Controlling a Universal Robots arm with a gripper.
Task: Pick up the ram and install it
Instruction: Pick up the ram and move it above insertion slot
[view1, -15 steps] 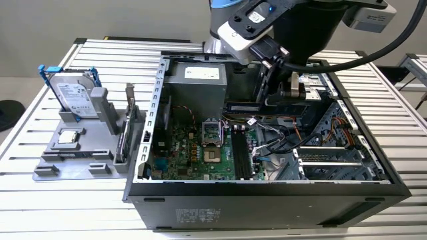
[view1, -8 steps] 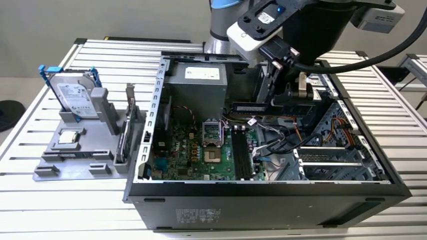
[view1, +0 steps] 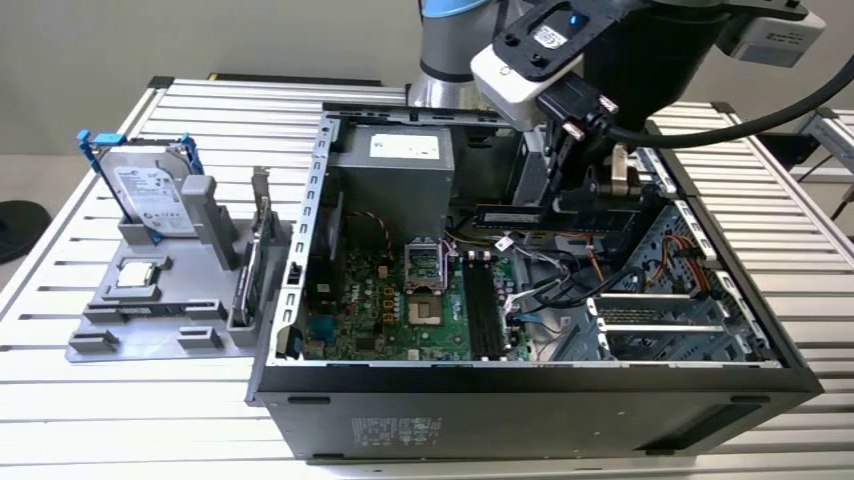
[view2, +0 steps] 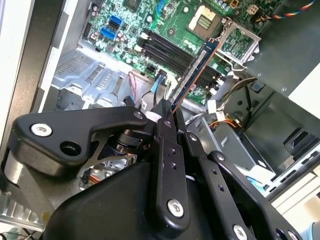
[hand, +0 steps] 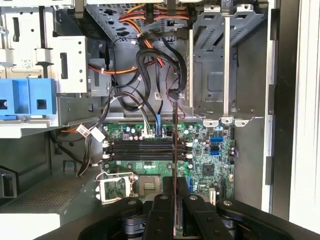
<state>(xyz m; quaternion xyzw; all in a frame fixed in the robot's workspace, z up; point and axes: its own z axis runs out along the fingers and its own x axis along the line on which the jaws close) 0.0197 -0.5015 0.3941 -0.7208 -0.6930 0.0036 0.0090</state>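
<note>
Robot arm working over open computer case (view1: 534, 410) lying on slatted desk (view1: 134, 420). End effector (view2: 167, 111) hanging inside case, fingers clamping shut on ram (view2: 196, 67). Stick riding above motherboard (hand: 210, 155), not touching it, reaching out from fingertips. Long axis appearing to lie crosswise to memory slots (hand: 145, 149) below. Slots looking vacant. Cable bundle (hand: 150, 65) crowding one side of slots, processor socket (hand: 145, 185) sitting just beside them on other; room above slots looking open.

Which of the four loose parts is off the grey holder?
The ram, shut in the gripper's jaws above the motherboard; the hard drive, processor chip and expansion card all sit on the holder.
</note>
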